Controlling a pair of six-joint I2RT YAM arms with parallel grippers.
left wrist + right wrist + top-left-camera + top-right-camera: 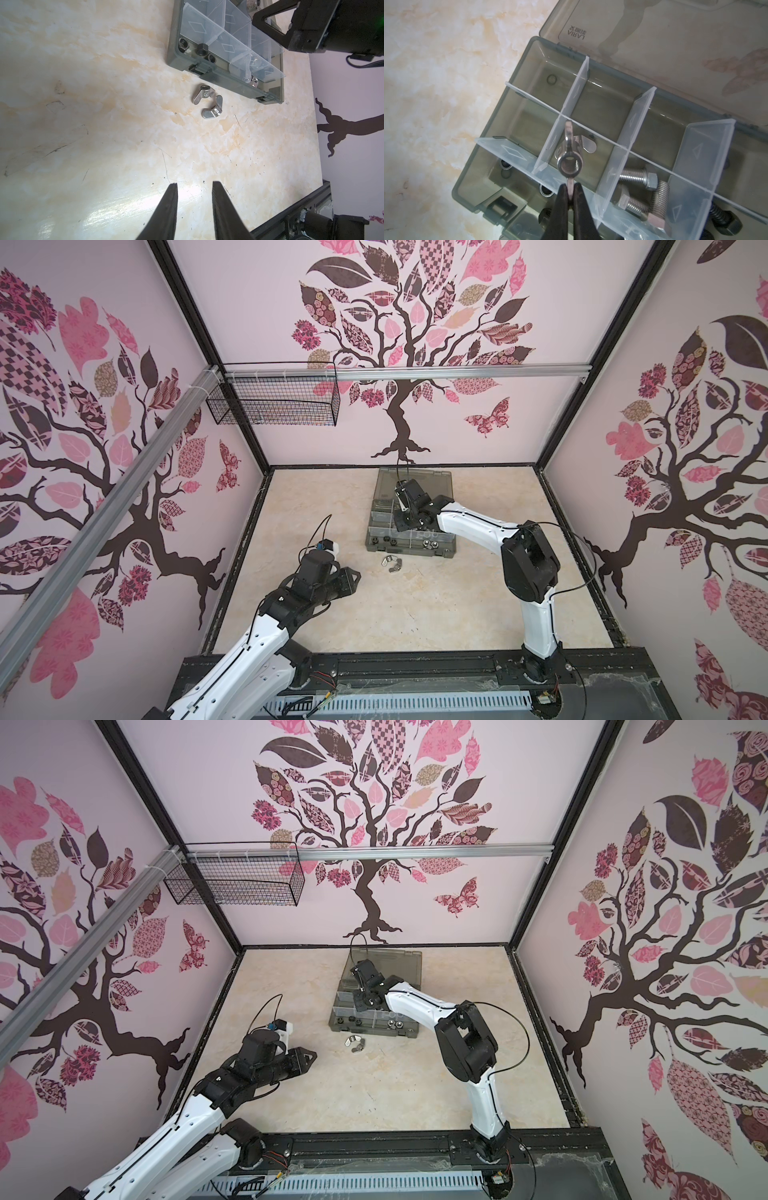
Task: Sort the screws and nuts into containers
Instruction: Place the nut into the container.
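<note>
Two loose, one aloft, one binned.
Left gripper (195,184) spread, empty; two wing nuts (203,94) (212,110) lie on the table (104,104) just beside the organizer case (411,551), near side; right gripper (570,187) pinches a third nut (570,164) over the compartment (593,168) holding a fourth nut (588,145); three silver screws (634,176) next door.

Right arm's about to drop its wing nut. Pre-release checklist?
1. Grip: right gripper pinches the held wing nut by one ear: ok.
2. Target: a second wing nut already lies in the compartment below: ok.
3. Clearance from the clear divider beside the nut: cannot tell.
4. Lid open: ok.
5. Left gripper open, empty, away from the organizer case: ok.
6. Table cleared: not ok, two loose wing nuts remain.
</note>
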